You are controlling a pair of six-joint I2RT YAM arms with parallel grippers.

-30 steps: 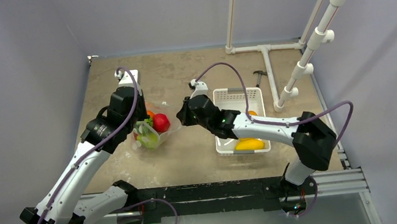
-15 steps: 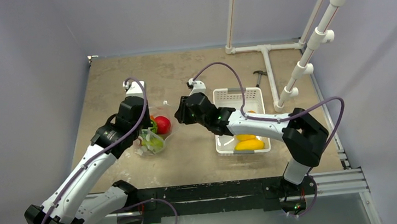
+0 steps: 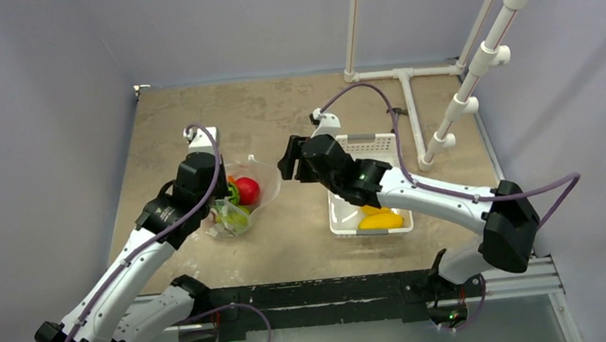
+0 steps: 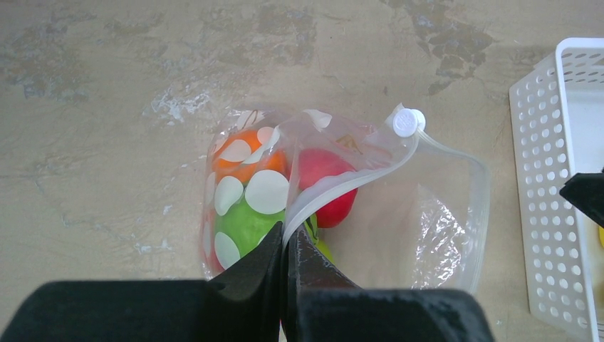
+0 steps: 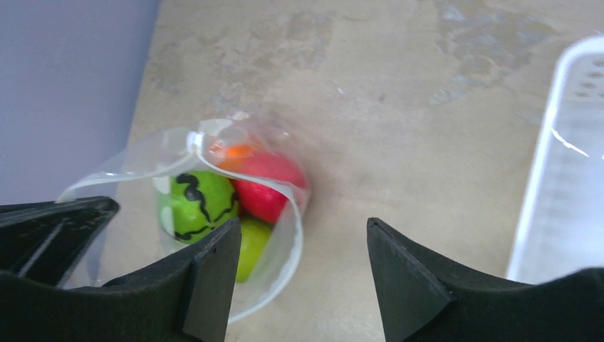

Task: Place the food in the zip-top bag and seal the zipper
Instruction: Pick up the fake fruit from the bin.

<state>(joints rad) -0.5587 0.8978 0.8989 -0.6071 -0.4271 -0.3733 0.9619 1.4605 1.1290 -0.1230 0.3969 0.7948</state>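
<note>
Left gripper (image 4: 285,246) jaws pinched tight on pale zipper strip (image 4: 356,178) of crinkly clear zip-top bag (image 4: 445,214). Right gripper (image 5: 300,226) jaws wide apart, holding nothing, over gap between bag and white slotted basket (image 4: 552,178). Small plastic toy fruits (image 4: 324,182) inside bag, mouth gaping, nearer table (image 4: 107,107) left edge.

The right arm (image 3: 419,193) partly hides yellow food (image 3: 382,221) in the white basket (image 3: 380,140).

Left gripper (image 4: 283,246) pinched closed on the zip-top bag (image 4: 445,214) rim, left arm extended forward, right gripper (image 5: 298,246) jaws apart, empty, just right of the bag.
</note>
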